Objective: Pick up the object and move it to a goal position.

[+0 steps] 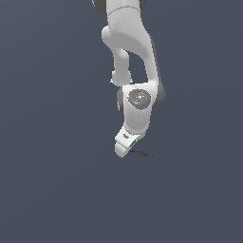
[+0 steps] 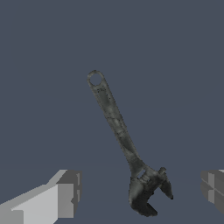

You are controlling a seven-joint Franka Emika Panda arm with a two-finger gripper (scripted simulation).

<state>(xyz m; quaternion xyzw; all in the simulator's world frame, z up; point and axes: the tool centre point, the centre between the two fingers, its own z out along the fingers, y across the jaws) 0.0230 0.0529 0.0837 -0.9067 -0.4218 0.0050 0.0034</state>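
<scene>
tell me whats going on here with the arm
A simulated Panda arm is bent low over a small adjustable wrench lying flat on a plain grey surface. In the wrist view the pincer is open, with a finger on either side of the wrench's dark head. Nothing is gripped yet, so the wrench has not been picked up.

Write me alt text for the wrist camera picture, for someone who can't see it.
A small dark adjustable wrench lies flat on a plain blue-grey surface, its hooked black head between the open gripper fingers, untouched. Its slim speckled shaft runs away from the gripper and ends in a ring hole.
</scene>
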